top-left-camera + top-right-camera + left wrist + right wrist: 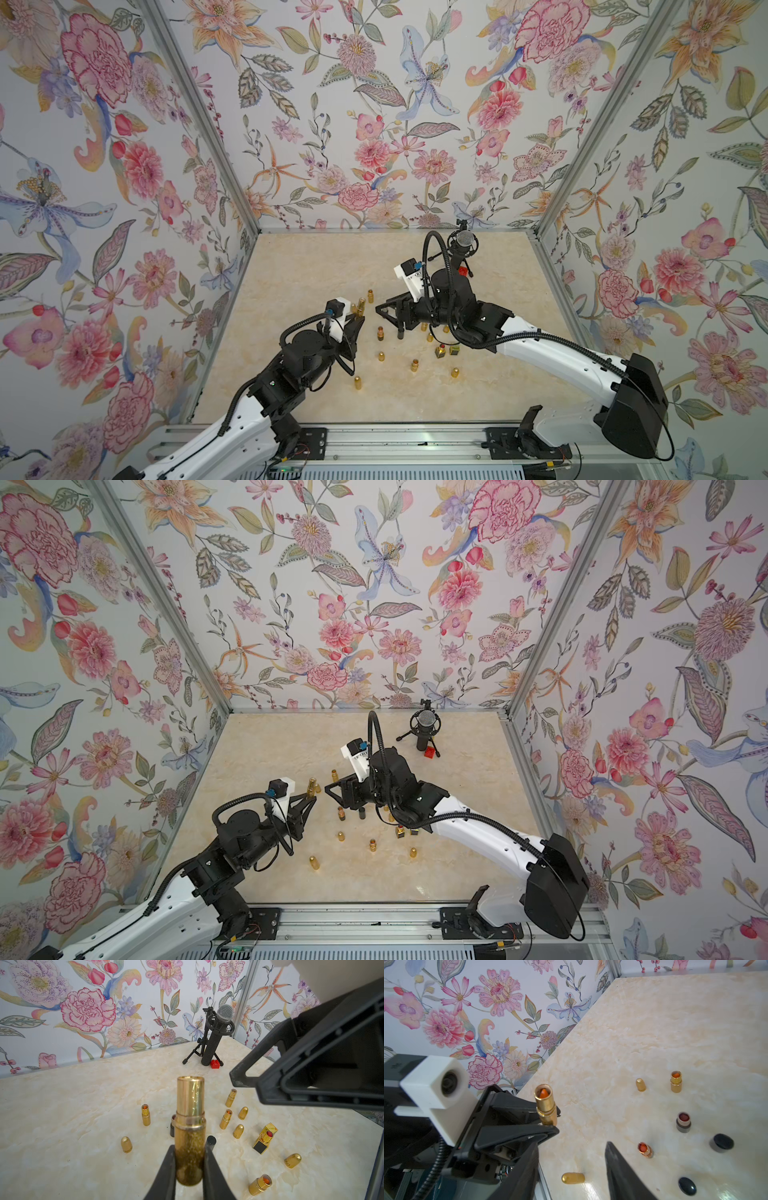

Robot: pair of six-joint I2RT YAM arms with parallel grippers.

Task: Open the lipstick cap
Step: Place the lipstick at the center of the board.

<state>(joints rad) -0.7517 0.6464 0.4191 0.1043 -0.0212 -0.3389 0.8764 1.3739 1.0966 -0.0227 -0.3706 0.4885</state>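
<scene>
Left jaws are clamped on the lipstick (190, 1118), pinching it low on the base, so it sticks up dead centre in the lower half of the left wrist view. Right jaws are spread wide with nothing between them. In the right wrist view you just see tabletop and a gold cap on its side through the gap.

The lipstick itself is gold all over: smooth mirror-shiny sleeve up top, a duller ring under that, then a speckly glitter base. No cap on it. In the right wrist view the lipstick (545, 1105) sits left of centre, and you can look into the open end and see the orange stick tip inside. In both top views the lipstick (360, 306) (311, 786) is a tiny gold sliver left of the middle of the frame, held up off the tabletop, with the right jaws just beside it.

Hard bits: the bottom of the base is blurry and covered by the left jaws. A dark tube (172, 1128) is mostly hidden behind the lipstick, and a black cap (211, 1140) peeks out beside it. The right jaws get cut off by the right edge of the left wrist view and by the bottom edge of their own view. Loose gold caps (126, 1144) are scattered around, and one gold cap (573, 1178) lies on its side. Can't tell which one belongs to this lipstick.
</scene>
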